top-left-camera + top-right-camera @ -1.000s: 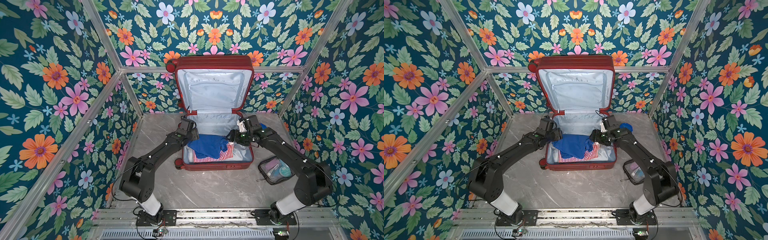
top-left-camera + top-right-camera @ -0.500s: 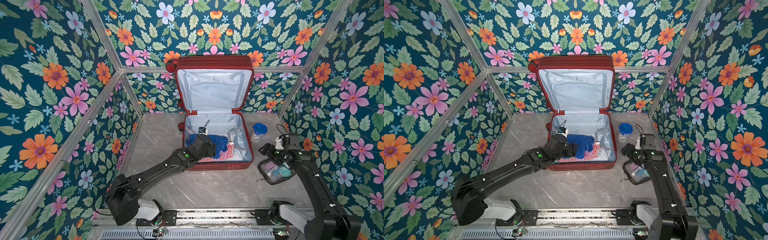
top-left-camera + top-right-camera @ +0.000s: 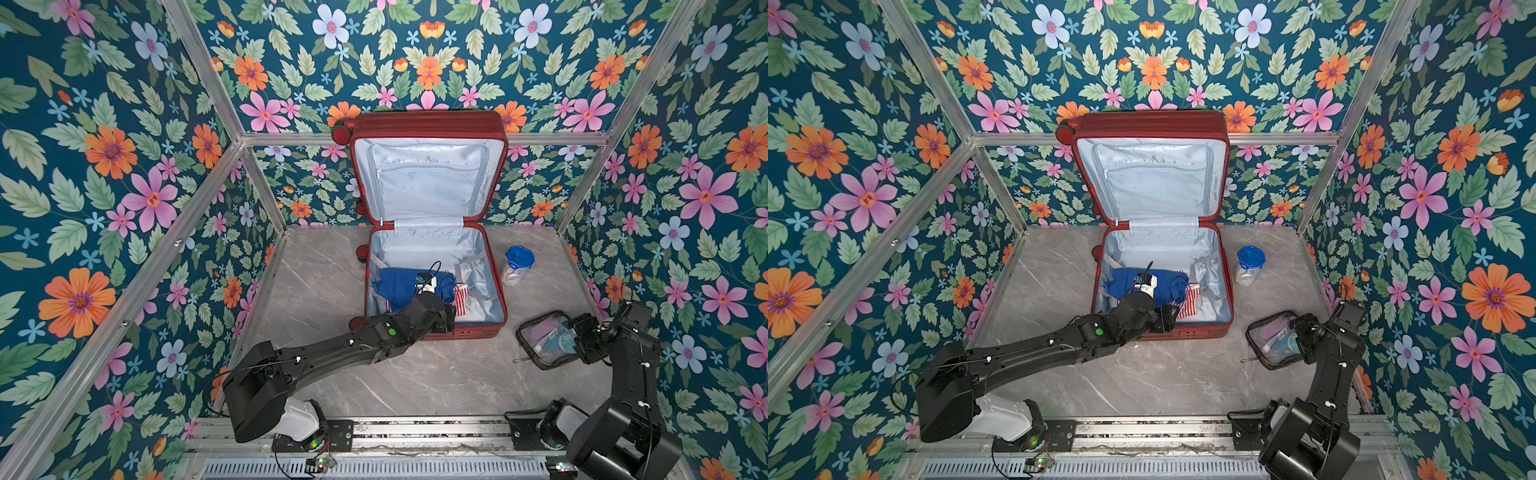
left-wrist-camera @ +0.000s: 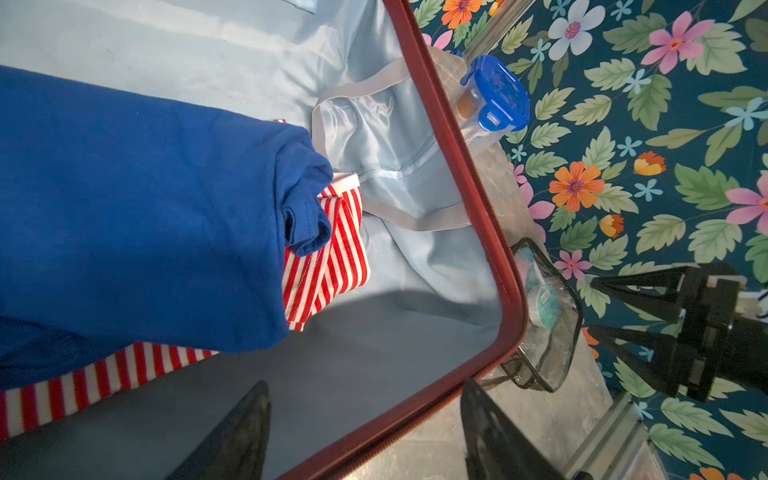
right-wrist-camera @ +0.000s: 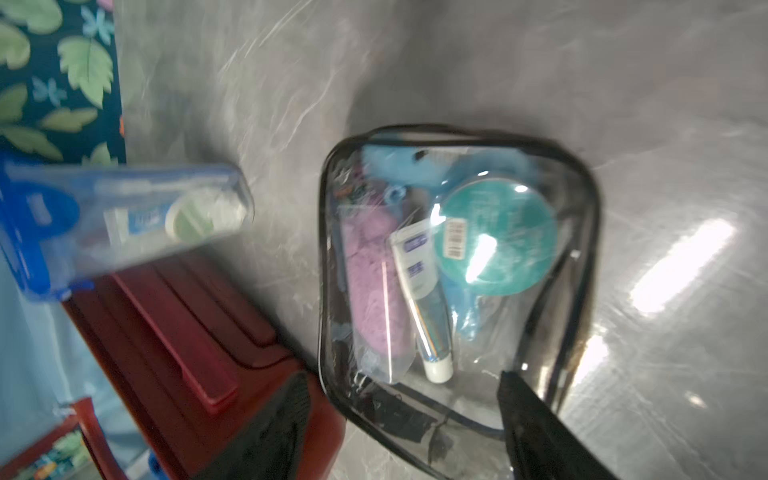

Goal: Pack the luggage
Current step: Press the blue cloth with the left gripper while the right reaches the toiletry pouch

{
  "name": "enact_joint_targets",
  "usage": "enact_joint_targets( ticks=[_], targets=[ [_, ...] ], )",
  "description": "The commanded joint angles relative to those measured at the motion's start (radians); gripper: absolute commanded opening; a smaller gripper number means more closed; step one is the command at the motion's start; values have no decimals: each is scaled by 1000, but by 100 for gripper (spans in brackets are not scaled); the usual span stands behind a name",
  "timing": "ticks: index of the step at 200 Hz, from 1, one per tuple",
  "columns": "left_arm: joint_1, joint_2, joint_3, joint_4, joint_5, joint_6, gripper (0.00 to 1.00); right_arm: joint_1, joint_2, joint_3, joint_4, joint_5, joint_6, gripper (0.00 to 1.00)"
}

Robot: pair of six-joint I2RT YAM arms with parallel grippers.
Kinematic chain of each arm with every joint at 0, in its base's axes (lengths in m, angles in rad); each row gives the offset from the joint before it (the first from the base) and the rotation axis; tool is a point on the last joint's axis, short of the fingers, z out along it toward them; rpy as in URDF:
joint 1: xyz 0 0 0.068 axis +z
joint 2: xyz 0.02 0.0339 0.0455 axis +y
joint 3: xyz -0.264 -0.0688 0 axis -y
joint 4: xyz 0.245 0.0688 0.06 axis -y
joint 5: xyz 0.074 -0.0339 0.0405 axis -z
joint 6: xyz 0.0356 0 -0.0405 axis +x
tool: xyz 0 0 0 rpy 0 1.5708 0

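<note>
Left end effector (image 4: 361, 390), jaws wide and empty, over the front corner of the dark-red hard-shell suitcase (image 3: 428, 122). It lies open at the back of the grey bench (image 3: 324, 266), with a blue garment (image 3: 399, 282) on red-striped cloth (image 3: 460, 297) inside. Right of it: blue-lidded clear tub (image 3: 517, 266), clear black-trimmed toiletry pouch (image 3: 544, 340). Right end effector (image 5: 401, 376) spread wide above the pouch, holding nothing.

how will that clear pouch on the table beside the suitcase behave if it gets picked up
Probably floppy: the clear pouch has soft-looking see-through walls and thin black trim, so it may sag around a pinch. The loose tube and teal tin inside could shift. Its glossy plastic looks slippery.
</note>
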Motion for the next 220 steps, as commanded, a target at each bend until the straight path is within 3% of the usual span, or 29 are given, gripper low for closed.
enact_joint_targets(
  ticks=[1, 46, 149, 180, 220],
  targets=[
    [0, 2, 2, 41, 24, 16, 73, -58, -30, -30, 5, -6, 51, 73],
    [3, -13, -14, 50, 35, 25, 73, -64, -62, -83, 57, 41, 72, 79],
    [32, -19, -61, 67, 38, -19, 75, -64, 18, -244, 331, -48, 195, 82],
    [46, -9, -53, 66, 49, -18, 75, -64, 35, -270, 394, -56, 214, 79],
    [54, -11, -53, 63, 51, -18, 75, -64, 92, -288, 485, -89, 229, 66]
  ],
)
